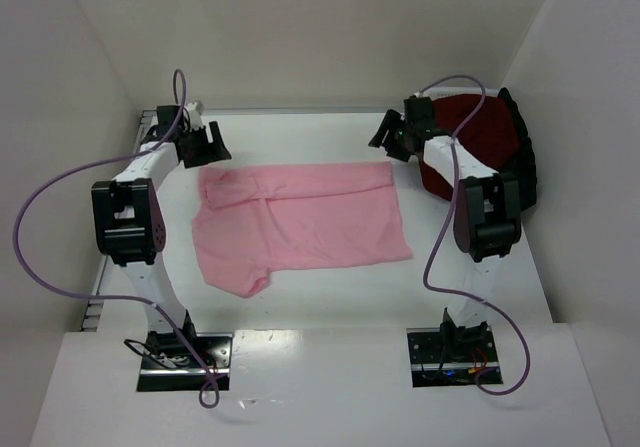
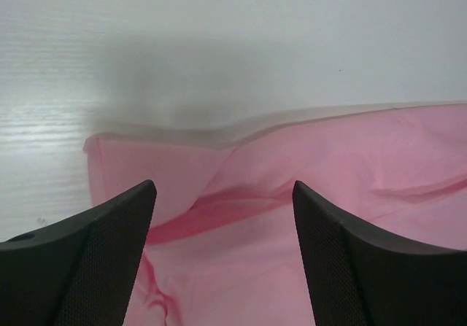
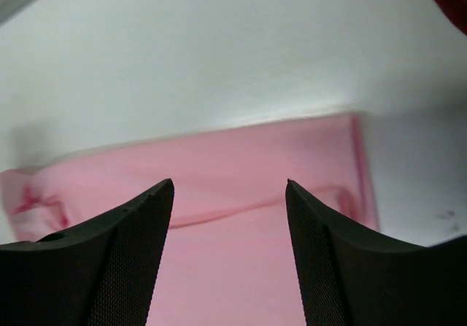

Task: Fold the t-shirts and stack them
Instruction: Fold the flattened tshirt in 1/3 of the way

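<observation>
Left gripper (image 2: pixel 222 187) and right gripper (image 3: pixel 230 184) are seen spread, nothing pinched, at the upper corners of the light pink soft-cloth t-shirt (image 1: pixel 310 222), laid part-folded at frame centre on the white table (image 1: pixel 330 307). Cloth is judged light, limp and non-fragile, and best pinched at corners or fold edges. Counted: one pink shirt, one dark red cloth mound (image 1: pixel 485 127) over a black layer (image 1: pixel 527 172) at upper right; how many shirts are in it cannot be told.

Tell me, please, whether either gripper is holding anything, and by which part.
Nothing is held: the left gripper and the right gripper both stand open by the pink t-shirt's far edge, no cloth between their fingers.
</observation>
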Controlling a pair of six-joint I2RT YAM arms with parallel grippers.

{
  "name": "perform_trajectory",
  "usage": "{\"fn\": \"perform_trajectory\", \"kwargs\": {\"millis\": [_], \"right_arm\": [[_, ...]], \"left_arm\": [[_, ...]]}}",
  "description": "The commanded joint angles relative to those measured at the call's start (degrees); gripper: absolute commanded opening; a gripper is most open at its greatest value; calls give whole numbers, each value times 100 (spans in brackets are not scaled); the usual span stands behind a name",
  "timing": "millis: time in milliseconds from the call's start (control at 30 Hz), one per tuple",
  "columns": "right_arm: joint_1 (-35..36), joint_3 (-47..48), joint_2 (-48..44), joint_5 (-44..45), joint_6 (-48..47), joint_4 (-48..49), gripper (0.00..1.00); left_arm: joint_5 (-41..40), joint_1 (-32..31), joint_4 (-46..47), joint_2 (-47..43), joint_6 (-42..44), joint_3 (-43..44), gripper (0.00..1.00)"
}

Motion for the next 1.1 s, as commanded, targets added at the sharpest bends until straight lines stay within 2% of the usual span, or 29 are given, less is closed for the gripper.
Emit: {"fn": "perform_trajectory", "kwargs": {"millis": [0, 67, 167, 300, 433, 667, 733, 867, 933, 1067], "right_arm": [[168, 692, 114, -812, -170, 443, 69], [449, 887, 281, -901, -223, 443, 69], [826, 1273, 615, -954, -285, 505, 69], [1030, 1757, 1098, -1015, -285, 321, 69], [1091, 1880, 1275, -1077, -285, 320, 69], [1144, 1819, 1381, -1129, -232, 381, 69], [1196, 1819, 1451, -1129, -232, 382, 69], [1250, 2012, 1689, -1234, -232, 382, 68], [1302, 2092, 1768, -1235, -232, 329, 68], [1302, 2092, 1768, -1235, -285, 329, 68]], "left_arm": [[442, 31, 216, 495, -221, 238, 83], [443, 31, 216, 558, -283, 239, 73], [565, 31, 216, 629, -283, 73, 66], [680, 31, 216, 479, -143, -121, 66], [1048, 31, -117, 479, 120, -121, 70], [1453, 31, -496, 251, 393, -454, 70], [1453, 31, -548, 172, 446, -508, 67], [1453, 31, -759, -30, 507, -570, 49], [1453, 31, -820, -153, 508, -683, 44], [1506, 31, -970, -714, 561, -921, 42]]}}
